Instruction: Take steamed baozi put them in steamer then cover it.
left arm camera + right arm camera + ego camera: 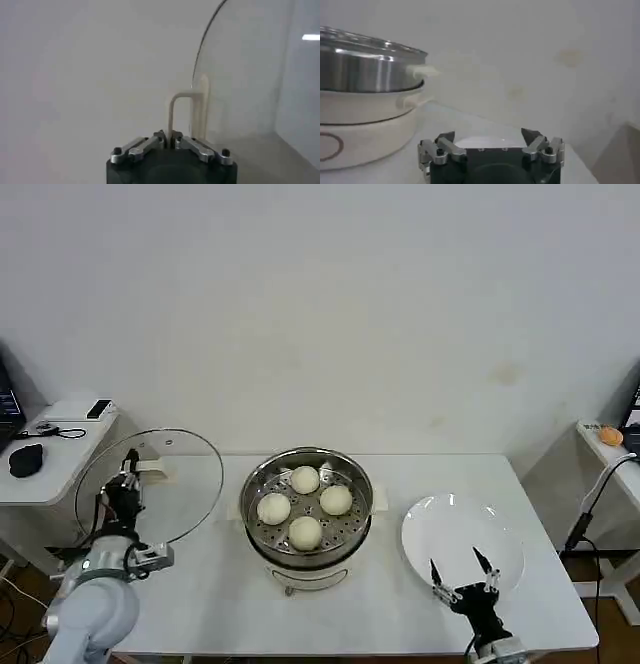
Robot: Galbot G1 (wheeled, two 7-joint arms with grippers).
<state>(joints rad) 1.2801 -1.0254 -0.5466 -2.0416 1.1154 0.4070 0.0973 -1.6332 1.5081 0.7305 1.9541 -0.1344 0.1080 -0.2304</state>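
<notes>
The steamer [262, 502] stands mid-table, a shiny steel pot on a white base, also seen from the side as the steamer [365, 70]. Several steamed baozi lie on its perforated tray, one being the baozi [305, 480]. The cover [190, 474], a clear glass lid with a metal rim, is held up on edge to the left of the steamer. My left gripper [130, 471] is shut on its whitish bar handle [172, 115]. My right gripper [463, 576] hangs open over the near edge of the white plate [500, 529], holding nothing.
The white plate sits right of the steamer. A side table [60, 459] at the left carries a mouse and small devices. Another stand [605, 446] with a cable is at the far right. The table's front edge runs just below the grippers.
</notes>
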